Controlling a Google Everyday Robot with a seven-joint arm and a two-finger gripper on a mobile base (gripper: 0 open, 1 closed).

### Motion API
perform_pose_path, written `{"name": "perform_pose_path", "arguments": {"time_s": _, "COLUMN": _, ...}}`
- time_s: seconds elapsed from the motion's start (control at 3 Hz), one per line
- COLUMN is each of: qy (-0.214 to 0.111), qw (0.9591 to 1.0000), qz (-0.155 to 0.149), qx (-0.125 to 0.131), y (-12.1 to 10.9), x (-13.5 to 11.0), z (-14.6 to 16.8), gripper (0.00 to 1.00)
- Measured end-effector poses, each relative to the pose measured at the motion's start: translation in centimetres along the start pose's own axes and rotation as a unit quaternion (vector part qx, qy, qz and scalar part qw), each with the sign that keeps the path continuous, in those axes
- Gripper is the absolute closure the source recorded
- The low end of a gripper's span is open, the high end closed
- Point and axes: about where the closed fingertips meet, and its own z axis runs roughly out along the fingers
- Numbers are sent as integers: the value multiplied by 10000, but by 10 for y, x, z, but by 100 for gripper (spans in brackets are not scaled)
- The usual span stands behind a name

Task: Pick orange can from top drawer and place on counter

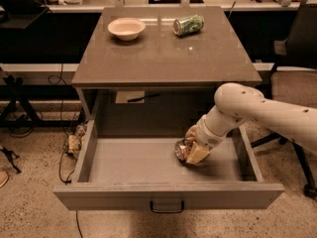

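Speckled floor [29, 202] all round; the cabinet's tabletop [163, 58] carries a bowl [127, 28] and a green can [188, 25], and beneath it the top drawer [168, 196] stands pulled open. The orange can [181, 150] lies on its side inside the drawer, right of the drawer's centre, with the tool [194, 151] against its right side; whether the tool is clenched or released cannot be told. Risk: an off-centre hold on the round can could let it roll away or drop back into the drawer on lifting.
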Motion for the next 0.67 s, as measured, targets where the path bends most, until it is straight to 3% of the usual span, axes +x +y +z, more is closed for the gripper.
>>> {"name": "perform_pose_path", "arguments": {"time_s": 0.67, "qy": -1, "qw": 10000, "qz": 0, "qx": 1, "y": 0, "x": -2, "z": -5, "gripper": 96}}
